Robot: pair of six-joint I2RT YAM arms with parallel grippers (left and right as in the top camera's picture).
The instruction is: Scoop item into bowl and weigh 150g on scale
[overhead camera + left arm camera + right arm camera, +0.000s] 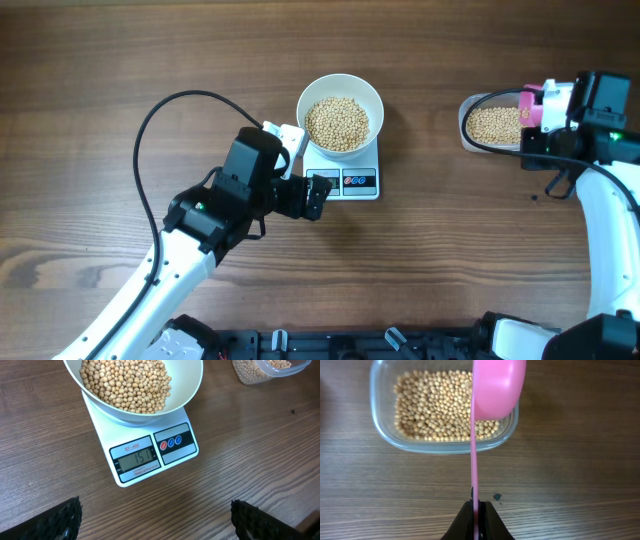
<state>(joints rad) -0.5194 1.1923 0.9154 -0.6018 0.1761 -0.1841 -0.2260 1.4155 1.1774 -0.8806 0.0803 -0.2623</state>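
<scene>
The white bowl [374,100] stands on the scale [362,183], near the middle of the wooden table [100,60], and it is filled with tan beans [337,123]. The bowl covers most of the scale's plate, and only the front edge shows. In the left wrist view the display [136,461] reads 157, with the dark button panel [174,442] just beside it.

The left gripper [318,195] hangs above the table in front of the scale. Its jaws are spread wide and they hold nothing. From overhead it hides the display side of the scale's front edge. A black cable [150,120] makes a loop over the table behind the left arm.

Well apart, on the right side, lies a clear tub [470,125] with more beans in it. The right gripper [477,515] is pressed together on the thin handle of a pink scoop [497,385]. The scoop's cup hangs over the right part of the tub and hides some of the beans there. Whether the cup carries beans cannot be told. A small dark speck [497,496] lies on the table between the tub and the right gripper.
</scene>
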